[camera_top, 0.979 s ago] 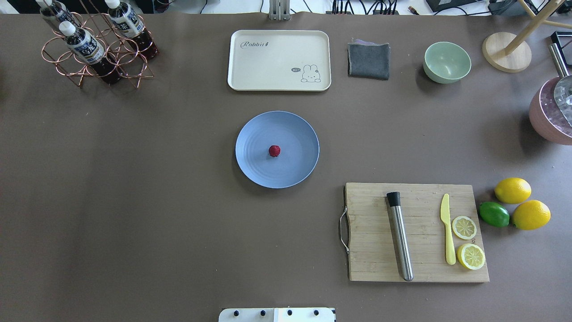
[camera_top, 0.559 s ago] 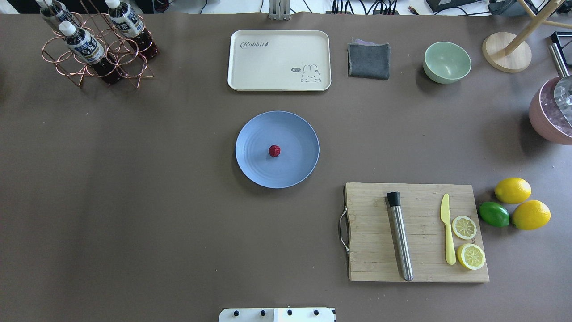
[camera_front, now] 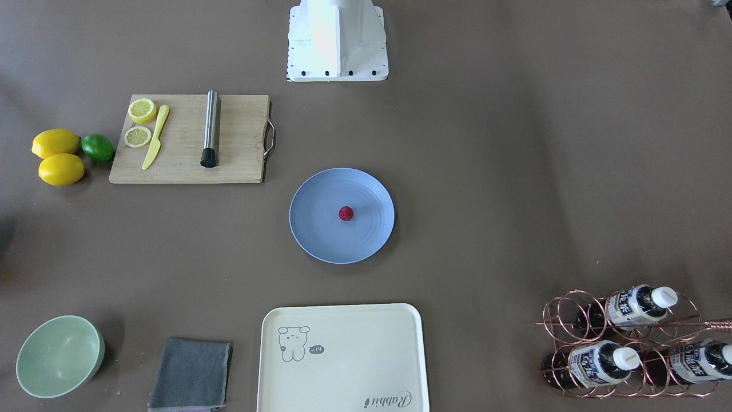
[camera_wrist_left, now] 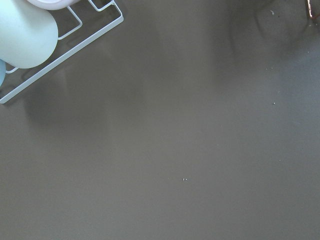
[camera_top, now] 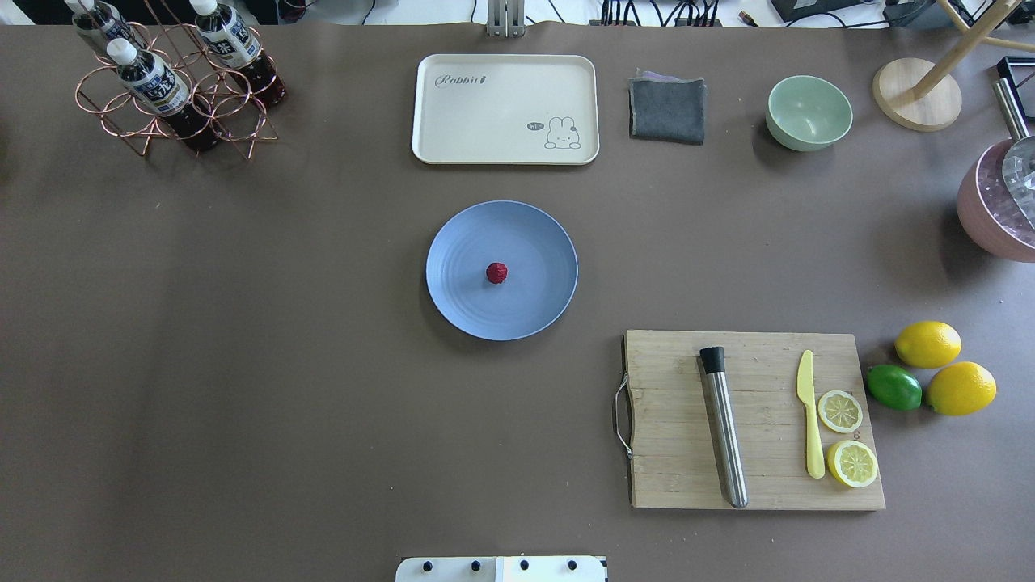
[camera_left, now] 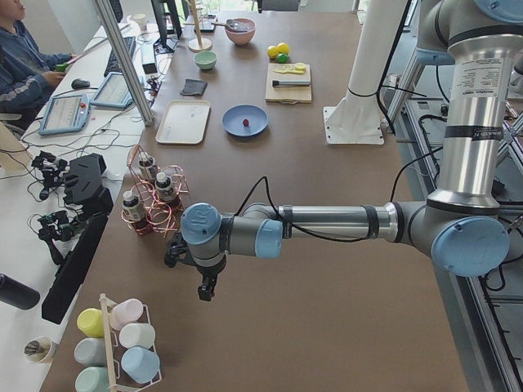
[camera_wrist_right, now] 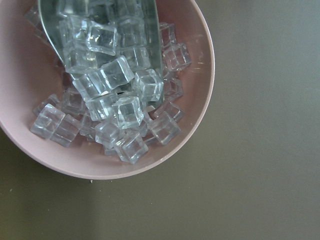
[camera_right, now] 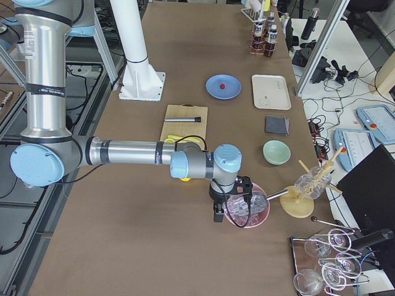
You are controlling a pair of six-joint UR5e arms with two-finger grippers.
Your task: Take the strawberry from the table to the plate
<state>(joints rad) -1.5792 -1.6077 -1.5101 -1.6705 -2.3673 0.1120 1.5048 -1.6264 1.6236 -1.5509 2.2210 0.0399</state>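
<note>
The small dark red strawberry (camera_top: 496,273) (camera_front: 345,214) lies near the middle of the round light-blue plate (camera_top: 535,241) (camera_front: 318,232), which rests at the centre of the brown table (camera_top: 242,364). Neither arm reaches into the overhead or front views. In the exterior left view my left gripper (camera_left: 207,288) hangs over bare table near the bottle rack, far from the plate (camera_left: 258,119). The exterior right view has my right gripper (camera_right: 217,214) beside the pink ice bowl (camera_right: 247,213). I cannot tell whether either is open or shut.
A cream tray (camera_top: 505,109), a grey cloth (camera_top: 667,109) and a green bowl (camera_top: 808,113) line the far side. The cutting board (camera_top: 671,420) holds a muddler, a knife and lemon slices, with lemons and a lime (camera_top: 893,387) beside it. A copper bottle rack (camera_top: 174,89) stands far left.
</note>
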